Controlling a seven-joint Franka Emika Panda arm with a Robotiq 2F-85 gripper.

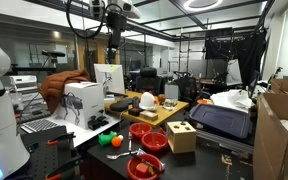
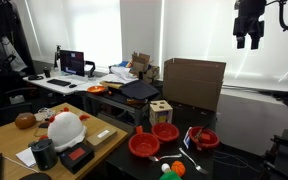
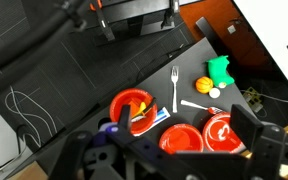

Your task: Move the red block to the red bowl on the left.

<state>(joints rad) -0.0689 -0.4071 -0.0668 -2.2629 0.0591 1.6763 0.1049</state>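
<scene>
Gripper point(image 2: 248, 42) parked high overhead, jaws apart, nothing held.
I can't pick the red block out against the red bowls point(image 3: 184, 140). I judge it lies among them, well below and almost straight down in the wrist view, so the next move is a long drop. I can't tell its long axis.

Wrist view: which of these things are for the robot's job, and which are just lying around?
For the job:
- the claw, open, high above the table
- the red bowls
- the red block, which I can't pick out here

Just lying about:
- white fork
- green toy
- orange ball
- wooden box
</scene>
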